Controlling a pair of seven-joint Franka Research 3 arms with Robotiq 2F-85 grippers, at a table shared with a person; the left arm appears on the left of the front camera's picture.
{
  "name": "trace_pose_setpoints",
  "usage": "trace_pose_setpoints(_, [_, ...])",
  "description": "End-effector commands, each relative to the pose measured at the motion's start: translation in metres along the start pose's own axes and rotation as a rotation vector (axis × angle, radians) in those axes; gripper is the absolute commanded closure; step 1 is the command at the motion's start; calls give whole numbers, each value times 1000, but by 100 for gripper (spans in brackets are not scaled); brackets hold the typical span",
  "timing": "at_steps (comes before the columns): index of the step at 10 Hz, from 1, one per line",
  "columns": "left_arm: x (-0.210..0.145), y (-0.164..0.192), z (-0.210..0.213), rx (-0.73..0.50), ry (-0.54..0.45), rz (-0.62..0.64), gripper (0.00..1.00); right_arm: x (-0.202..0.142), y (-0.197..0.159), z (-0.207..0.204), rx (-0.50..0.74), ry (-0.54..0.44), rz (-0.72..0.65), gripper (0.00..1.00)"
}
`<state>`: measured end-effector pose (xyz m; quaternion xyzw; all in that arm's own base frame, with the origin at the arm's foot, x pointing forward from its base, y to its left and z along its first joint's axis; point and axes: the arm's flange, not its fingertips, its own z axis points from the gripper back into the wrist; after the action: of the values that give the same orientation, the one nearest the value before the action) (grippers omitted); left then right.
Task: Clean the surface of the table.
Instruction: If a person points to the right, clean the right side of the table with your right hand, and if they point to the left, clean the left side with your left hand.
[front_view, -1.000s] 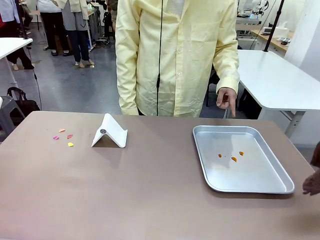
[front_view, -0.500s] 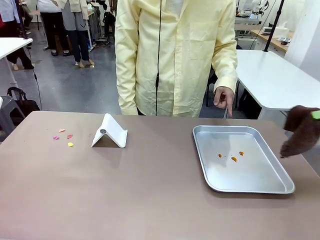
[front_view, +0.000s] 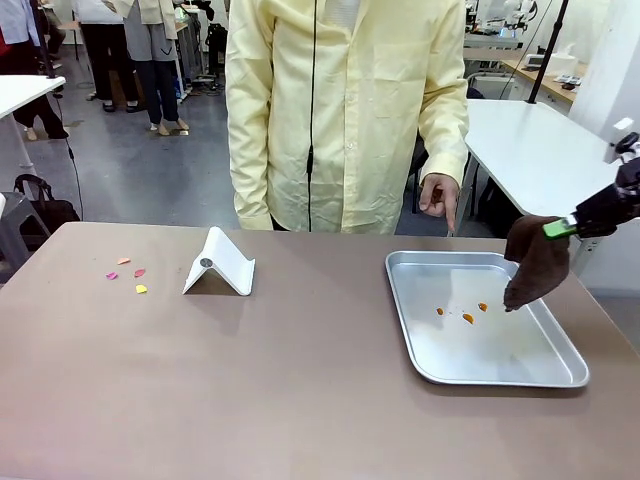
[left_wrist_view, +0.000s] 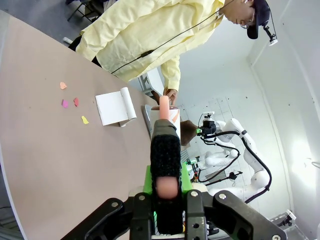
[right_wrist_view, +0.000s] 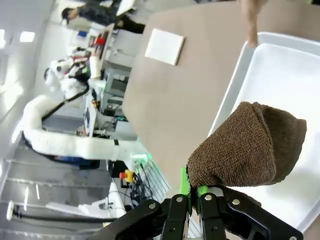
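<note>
The grey-brown table (front_view: 300, 390) carries several small coloured scraps (front_view: 130, 275) at its left and a silver tray (front_view: 520, 368) at its right. My right gripper (front_view: 560, 228) comes in from the right, shut on a brown cloth (front_view: 535, 265) that hangs over the tray's right side. The right wrist view shows the same cloth (right_wrist_view: 250, 145) pinched between the green pads above the tray (right_wrist_view: 280, 80). My left gripper (left_wrist_view: 166, 192) is shut on a black rough-surfaced stick (left_wrist_view: 165, 150) with pinkish ends, held well above the table (left_wrist_view: 40, 150).
A white folded stand (front_view: 218, 262) sits left of centre. Orange bits (front_view: 467, 316) lie inside the tray. A person in a yellow shirt (front_view: 340, 110) stands at the far edge, one hand (front_view: 437, 195) hanging just behind the tray.
My right gripper has come in from the right edge with the brown cloth, moving left until the cloth hangs over the tray. The person's hand shifted slightly left.
</note>
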<state>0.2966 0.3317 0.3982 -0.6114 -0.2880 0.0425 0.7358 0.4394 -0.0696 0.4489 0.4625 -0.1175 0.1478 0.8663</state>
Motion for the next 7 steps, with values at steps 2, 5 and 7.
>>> trace_pose_setpoints(2, [-2,-5,-2,-21,-13,-11,78,28,-2,-42,-68,-25,-196,94])
trace_pose_setpoints(5, [-2,-5,-2,-21,-13,-11,78,31,-13,-49,-36,64,-221,94])
trace_pose_setpoints(7, [-2,-5,-2,-21,-13,-11,78,25,-12,-55,-74,14,-196,94])
